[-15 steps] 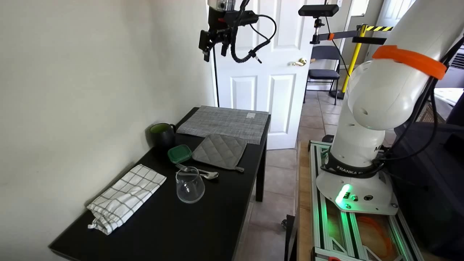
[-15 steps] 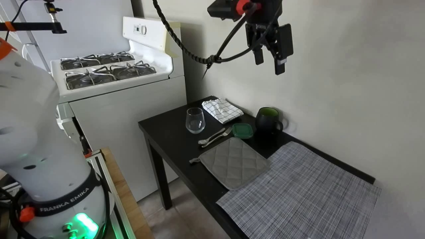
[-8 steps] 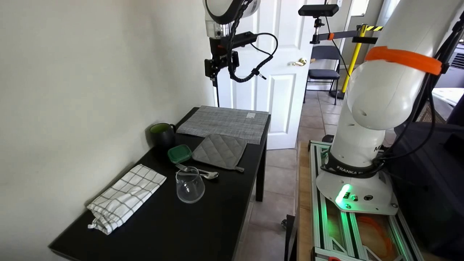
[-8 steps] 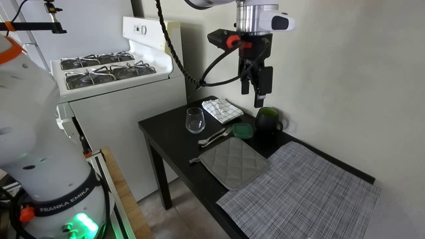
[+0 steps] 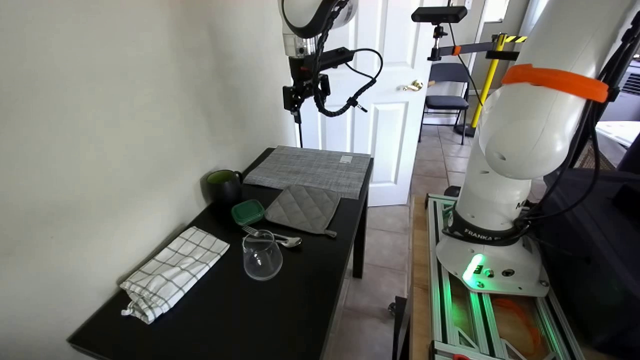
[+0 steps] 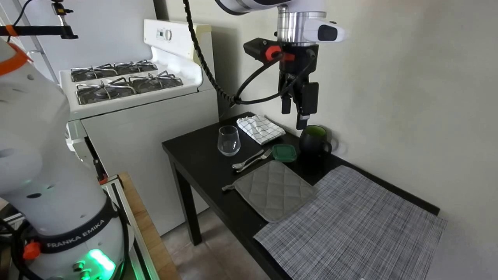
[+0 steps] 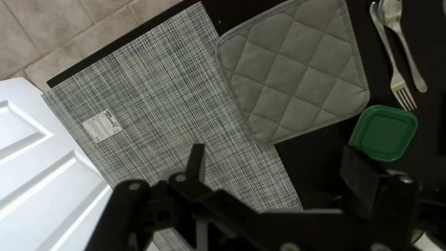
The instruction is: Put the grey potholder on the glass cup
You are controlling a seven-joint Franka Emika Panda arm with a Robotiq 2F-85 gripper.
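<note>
The grey potholder is a flat quilted square on the black table, partly overlapping the grey mat; it also shows in an exterior view and in the wrist view. The clear glass cup stands upright on the table beyond the cutlery; it also shows in an exterior view and is out of the wrist view. My gripper is high above the table, pointing down. In the wrist view the gripper is open with nothing between its fingers, and the potholder lies ahead of it.
A dark mug and a green lidded container stand near the wall. A fork and spoon lie between potholder and cup. A white checked dishcloth lies along the wall. The larger grey mat covers one table end.
My gripper has come down toward the table and turned from tilted to pointing straight down, most of it in the first half second. The potholder and cup have not moved.
</note>
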